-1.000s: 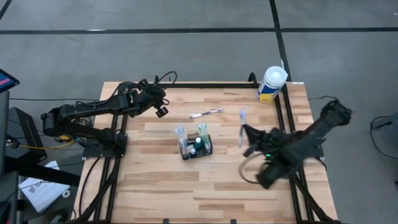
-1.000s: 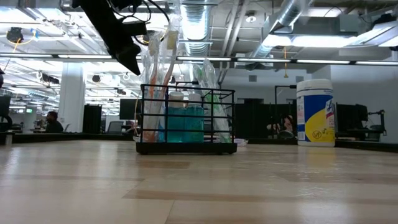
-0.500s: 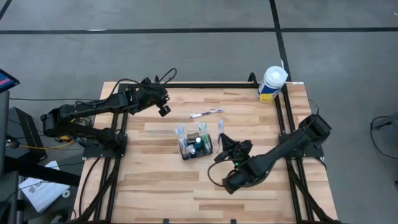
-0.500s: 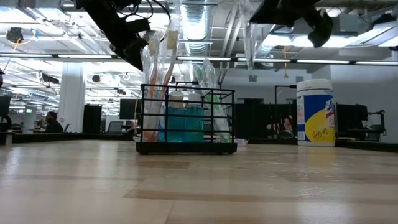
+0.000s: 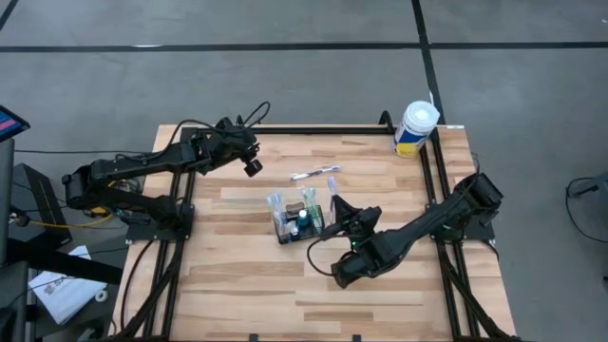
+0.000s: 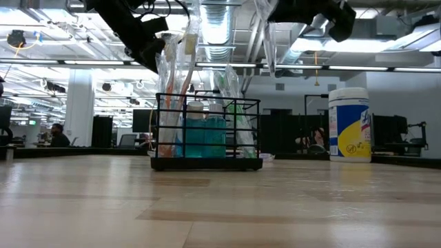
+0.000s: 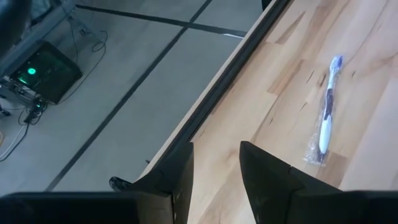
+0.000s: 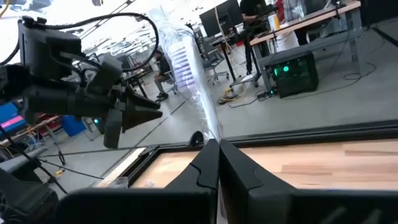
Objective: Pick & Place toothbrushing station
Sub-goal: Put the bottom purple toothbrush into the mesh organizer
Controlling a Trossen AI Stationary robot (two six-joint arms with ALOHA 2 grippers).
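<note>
White-and-yellow cylindrical wipes tub (image 5: 415, 128) stands at the desk's (image 5: 247, 285) far right corner, well apart from everything. A plastic-wrapped toothbrush with blue head (image 5: 316, 173) lies loose on the wood to the right of the left gripper (image 5: 251, 167), behind the small black wire-mesh organiser basket (image 5: 300, 224). The basket sits mid-desk, holding wrapped toothbrushes upright and a blue-green bottle (image 6: 204, 135); which compartment each is in cannot be told.

Right gripper (image 5: 334, 211) hangs just beside the basket's right edge, above its rim, fingers (image 8: 205, 163) pinched tight on a clear-wrapped toothbrush (image 8: 189, 81) that stands up from them. Nothing sits between it and the basket.

Left gripper hovers near the desk's far left edge, fingers (image 7: 264, 171) narrowly parted, nothing between them.

Low view cuts off both arms at the top.
</note>
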